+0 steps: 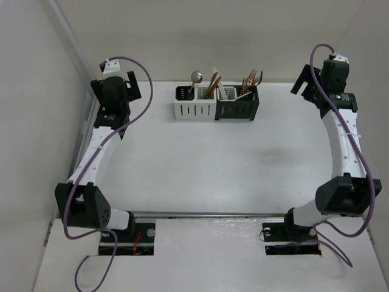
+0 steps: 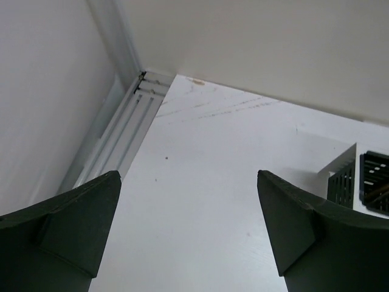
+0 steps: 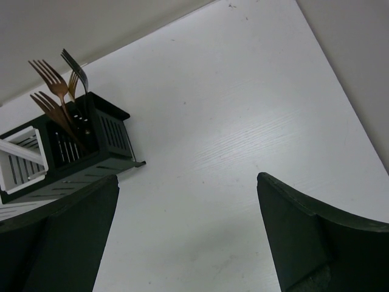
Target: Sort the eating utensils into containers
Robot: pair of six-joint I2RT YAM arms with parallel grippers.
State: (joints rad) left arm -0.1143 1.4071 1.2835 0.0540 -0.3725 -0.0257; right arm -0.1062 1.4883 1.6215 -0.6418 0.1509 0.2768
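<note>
Nearest me, the two arm bases (image 1: pixel 124 228) sit at the front edge of the table (image 1: pixel 213 170), well apart from the containers (image 1: pixel 217 103), which stand in a joined row toward the far side. The left tool (image 2: pixel 188 182) hangs to the left of the containers, fingers spread wide and gripping nothing. The right tool (image 3: pixel 188 182) hangs to their right, likewise released. The eating utensils (image 1: pixel 214 85) stand inside the containers, a spoon (image 1: pixel 196 76) toward the left end and forks (image 1: pixel 251 79) in the rightmost black one.

the containers (image 1: pixel 194 111) show white on the left, black on the right, striped with vertical slots. copper forks (image 3: pixel 53 78) and a silver spoon (image 1: pixel 196 76) stand above a white table (image 1: pixel 213 170).
</note>
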